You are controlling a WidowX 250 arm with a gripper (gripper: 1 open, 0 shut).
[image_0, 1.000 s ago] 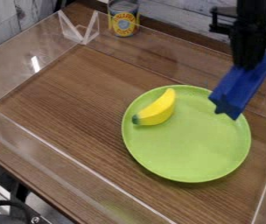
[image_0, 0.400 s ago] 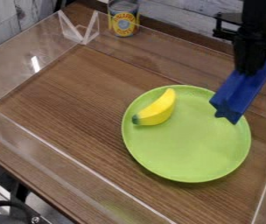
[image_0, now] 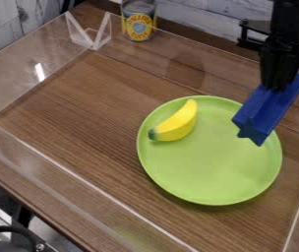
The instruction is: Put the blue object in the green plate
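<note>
Little has changed since a second ago: the arm has only come slightly down and toward the front, carrying your blue object (image_0: 269, 108) with it. Nearest you, the front wall of the clear enclosure (image_0: 34, 167) stands bare, and the wooden table (image_0: 87, 108) behind it carries nothing until the green plate (image_0: 218, 172). You have that plate low and right of centre, with the yellow banana (image_0: 176, 120) lying across its upper left edge, which leaves the right half free as a landing spot. Above that free half the block hangs tilted, its lower end close over the plate's right side; whether it touches the surface yet cannot be told. The gripper (image_0: 285, 74) points straight down and is clamped narrowly on the block's upper end, so the block dangles from one end rather than lying level. Farther back a yellow can (image_0: 139, 22) stands by the wall, well clear of your work.
</note>
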